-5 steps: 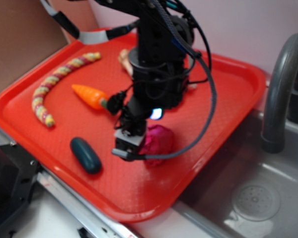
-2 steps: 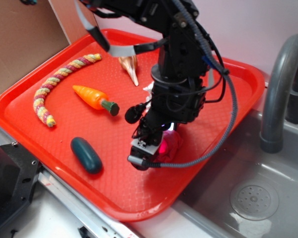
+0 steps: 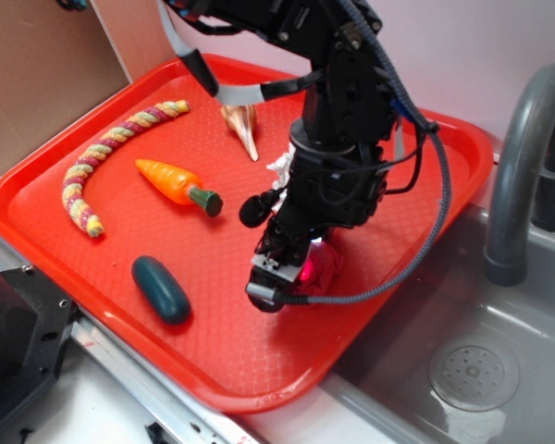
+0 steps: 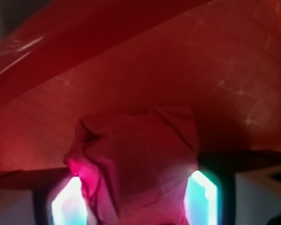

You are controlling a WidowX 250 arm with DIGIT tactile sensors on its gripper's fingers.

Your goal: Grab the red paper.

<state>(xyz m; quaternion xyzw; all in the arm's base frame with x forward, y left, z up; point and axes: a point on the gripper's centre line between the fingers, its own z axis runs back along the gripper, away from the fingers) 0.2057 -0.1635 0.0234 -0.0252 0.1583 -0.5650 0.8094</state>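
The red paper [image 4: 136, 154], a crumpled dark crimson ball, lies on the red tray [image 3: 416, 203] near its front right part. In the exterior view a good part of the red paper [image 3: 320, 268], with a lit pink spot, shows beside the arm. My gripper [image 3: 291, 282] is lowered over it, pointing down. The wrist view shows the gripper [image 4: 133, 199] open, a glowing pad on each side of the ball. The left pad [image 4: 68, 204] touches the paper's edge and the right pad [image 4: 201, 197] sits at its other side.
On the tray lie a toy carrot [image 3: 178, 183], a braided rope [image 3: 100, 157], a dark teal oval [image 3: 161, 289], a shell [image 3: 242, 128] and a bit of white wad [image 3: 279, 168] behind the arm. A sink [image 3: 472, 370] and grey faucet [image 3: 520, 157] are at right.
The arm swung right from beside the paper to over it, then sank slightly, so the fingers now straddle the ball. The arm now covers part of the paper.
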